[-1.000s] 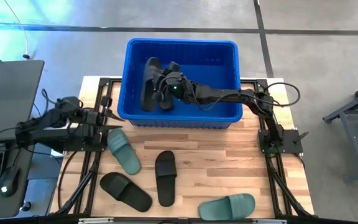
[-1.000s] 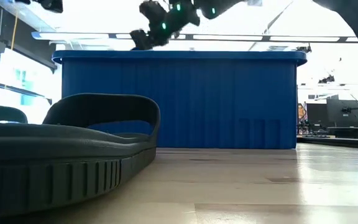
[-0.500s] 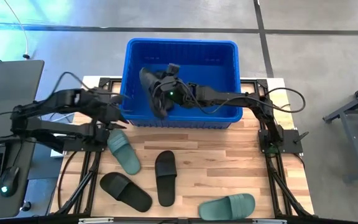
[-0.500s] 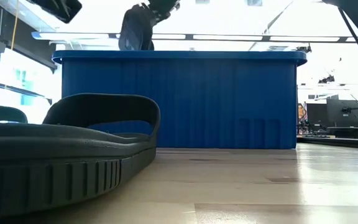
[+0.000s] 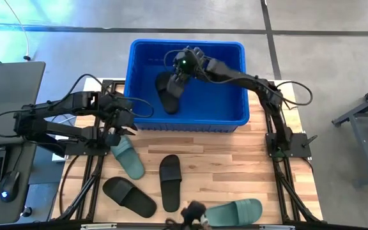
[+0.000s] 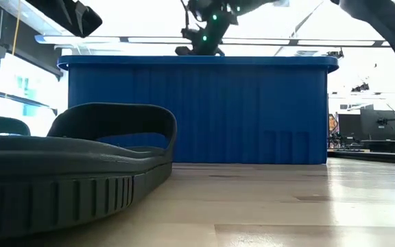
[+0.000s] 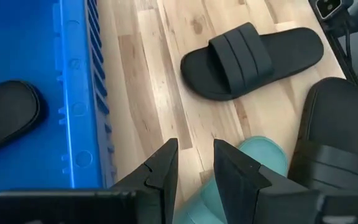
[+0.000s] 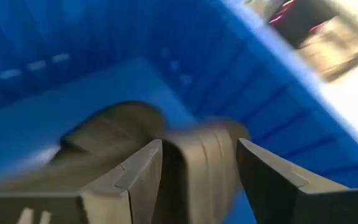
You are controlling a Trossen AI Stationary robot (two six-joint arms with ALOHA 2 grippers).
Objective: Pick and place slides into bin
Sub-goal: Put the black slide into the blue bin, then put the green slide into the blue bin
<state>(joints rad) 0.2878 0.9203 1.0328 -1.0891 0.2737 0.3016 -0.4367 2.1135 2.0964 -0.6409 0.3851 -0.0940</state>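
Right end effector just released black slide into bin; left end effector, fingers apart, now near green slide at 9 o'clock

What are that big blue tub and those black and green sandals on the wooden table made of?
The big blue tub looks like moulded plastic: ribbed walls, slight sheen. The black sandals and sage green sandals appear to be matte rubber or foam, with grooved sole edges. The table seems to be pale jointed wood.
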